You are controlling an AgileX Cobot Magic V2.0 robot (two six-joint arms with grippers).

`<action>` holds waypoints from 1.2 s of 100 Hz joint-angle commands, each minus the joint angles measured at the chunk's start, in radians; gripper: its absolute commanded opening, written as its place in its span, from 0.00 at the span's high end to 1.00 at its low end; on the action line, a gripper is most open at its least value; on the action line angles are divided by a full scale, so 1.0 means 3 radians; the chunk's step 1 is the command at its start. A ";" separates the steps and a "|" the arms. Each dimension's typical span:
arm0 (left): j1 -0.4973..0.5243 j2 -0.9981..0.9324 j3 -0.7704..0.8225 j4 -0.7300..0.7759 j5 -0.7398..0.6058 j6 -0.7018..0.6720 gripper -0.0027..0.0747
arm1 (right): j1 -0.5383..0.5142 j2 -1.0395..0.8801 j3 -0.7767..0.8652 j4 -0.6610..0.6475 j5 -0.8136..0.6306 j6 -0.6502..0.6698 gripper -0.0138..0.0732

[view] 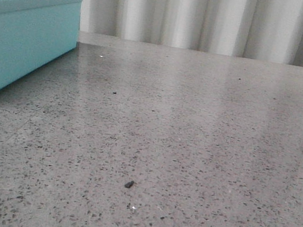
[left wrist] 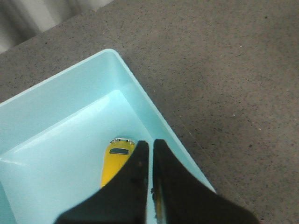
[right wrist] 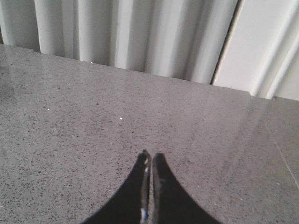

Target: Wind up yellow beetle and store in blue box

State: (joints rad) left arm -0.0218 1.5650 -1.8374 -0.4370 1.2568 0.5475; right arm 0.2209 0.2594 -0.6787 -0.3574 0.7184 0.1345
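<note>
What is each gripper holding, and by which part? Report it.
Nothing. Left gripper is shut, empty, above the yellow beetle lying in the blue box. Right gripper is shut on nothing.

Soft, even, fairly bright light over all three of my views. Front view: pale sheen across the far table (view: pixel 212 101), and the box (view: pixel 18 37) casts a faint shadow along its base. My left wrist view: the box floor glares near-white; the beetle (left wrist: pixel 117 163) is slightly soft; my left fingers (left wrist: pixel 128 186) are dark, blurred silhouettes. My right wrist view: mild sheen near the curtain (right wrist: pixel 140 32); my right fingers (right wrist: pixel 163 191) are equally dark and unfocused.
</note>
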 commanded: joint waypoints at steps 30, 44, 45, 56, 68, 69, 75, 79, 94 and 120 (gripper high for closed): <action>0.0007 -0.1018 0.0654 -0.0130 -0.0687 -0.0015 0.99 | -0.0003 -0.0183 0.0595 -0.0105 -0.0960 0.0195 0.91; 0.0007 -0.1481 0.1222 -0.0109 -0.1104 0.0094 0.99 | -0.0003 -0.0183 0.0750 -0.0107 -0.1158 0.0195 0.91; 0.0007 -0.1531 0.1254 -0.0103 -0.1129 0.0102 0.99 | -0.0003 -0.0183 0.0764 -0.0107 -0.1174 0.0195 0.91; 0.0007 -0.1933 0.1809 -0.0103 -0.1527 0.0152 0.99 | -0.0003 -0.0183 0.0850 -0.0107 -0.1320 0.0195 0.91; 0.0007 -0.2416 0.2439 -0.0090 -0.1994 0.0152 0.99 | -0.0003 -0.0183 0.0941 -0.0107 -0.1446 0.0195 0.91; 0.0007 -0.2476 0.2513 -0.0090 -0.2021 0.0152 0.99 | -0.0003 -0.0183 0.0948 -0.0107 -0.1453 0.0195 0.91; 0.0007 -0.2719 0.2808 -0.0064 -0.2271 0.0152 0.99 | -0.0003 -0.0183 0.0963 -0.0107 -0.1465 0.0195 0.91; 0.0007 -0.2903 0.3024 -0.0064 -0.2431 0.0152 0.99 | -0.0003 -0.0183 0.0963 -0.0107 -0.1465 0.0195 0.91; 0.0007 -0.3550 0.3700 -0.0064 -0.2874 0.0152 0.99 | -0.0003 -0.0183 0.0963 -0.0107 -0.1465 0.0195 0.91; 0.0007 -0.4449 0.4480 -0.0070 -0.3125 0.0152 0.99 | -0.0003 -0.0183 0.0963 -0.0107 -0.1420 0.0195 0.91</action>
State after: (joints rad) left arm -0.0218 0.2869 -0.5133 -0.4371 0.4115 0.5931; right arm 0.2209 0.1960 -0.3617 -0.3651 0.3628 0.1897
